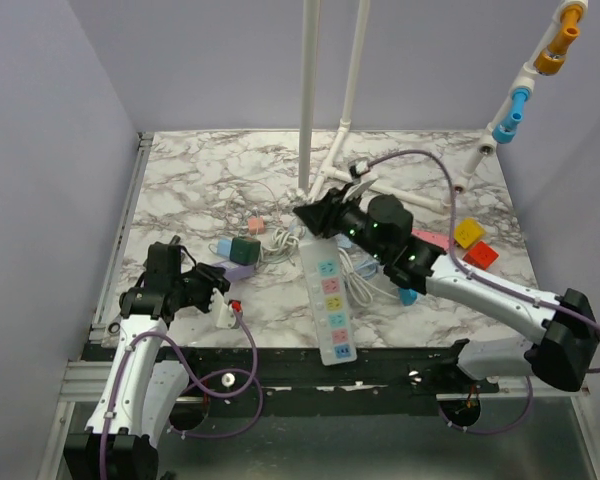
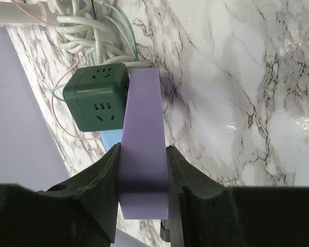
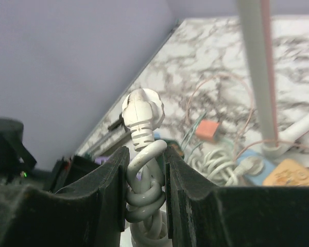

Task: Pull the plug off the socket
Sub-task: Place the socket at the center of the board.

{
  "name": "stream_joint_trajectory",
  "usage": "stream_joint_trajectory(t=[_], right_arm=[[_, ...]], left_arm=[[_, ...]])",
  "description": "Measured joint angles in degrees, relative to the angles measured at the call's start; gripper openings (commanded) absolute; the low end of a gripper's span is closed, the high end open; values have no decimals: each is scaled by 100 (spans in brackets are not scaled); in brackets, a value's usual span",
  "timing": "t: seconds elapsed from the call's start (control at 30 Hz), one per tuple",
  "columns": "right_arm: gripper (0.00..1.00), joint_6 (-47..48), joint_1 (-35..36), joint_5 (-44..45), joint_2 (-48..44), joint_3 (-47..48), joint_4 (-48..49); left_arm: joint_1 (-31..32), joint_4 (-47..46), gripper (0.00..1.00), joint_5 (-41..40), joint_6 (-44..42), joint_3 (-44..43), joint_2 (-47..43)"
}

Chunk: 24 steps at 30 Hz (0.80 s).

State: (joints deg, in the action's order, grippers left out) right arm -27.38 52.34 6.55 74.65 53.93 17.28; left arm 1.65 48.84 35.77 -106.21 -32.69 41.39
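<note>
So the right pincer point(image 3: 147, 154) is clamped tight on a looped-up bit of white cord point(image 3: 144, 193). The white plug point(image 3: 142, 110) pokes straight up just above its fingertips, ribbed collar and all. From the wrist view I can't see the prongs, so I can't tell which way they face. From above, that pincer sits right at the far end of the long white power strip point(image 1: 332, 300), which hangs from it in the air above the marble surface point(image 1: 200, 180).

The left pincer point(image 2: 142, 154) is set fairly narrow, squeezing a purple block point(image 2: 142, 118) between its fingers. The block's far end sits right beside a dark green cube socket point(image 2: 96, 100), and a messy tangle of pale cables point(image 2: 87, 31) is bunched up just past that. It's well off to the left of the strip.

Other stuff lying around: a small pink block point(image 1: 255, 225) near the cube, a yellow block point(image 1: 468, 232) and a red block point(image 1: 480, 255) over on the right, and a white pipe frame point(image 1: 307, 100) standing at the back.
</note>
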Motion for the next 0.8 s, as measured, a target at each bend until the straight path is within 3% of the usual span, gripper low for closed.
stream_joint_trajectory(t=[0.3,0.57,0.8], right_arm=[[1,92,-798,28,-774,1366,-1113],[1,87,-1373,157,-201,3077,-1838],[1,354,-2114,704,522,3932,-2129]], left_arm=[[0,-44,0,11,214,0,7],[0,-44,0,22,238,17,-42],[0,-48,0,22,212,85,-127]])
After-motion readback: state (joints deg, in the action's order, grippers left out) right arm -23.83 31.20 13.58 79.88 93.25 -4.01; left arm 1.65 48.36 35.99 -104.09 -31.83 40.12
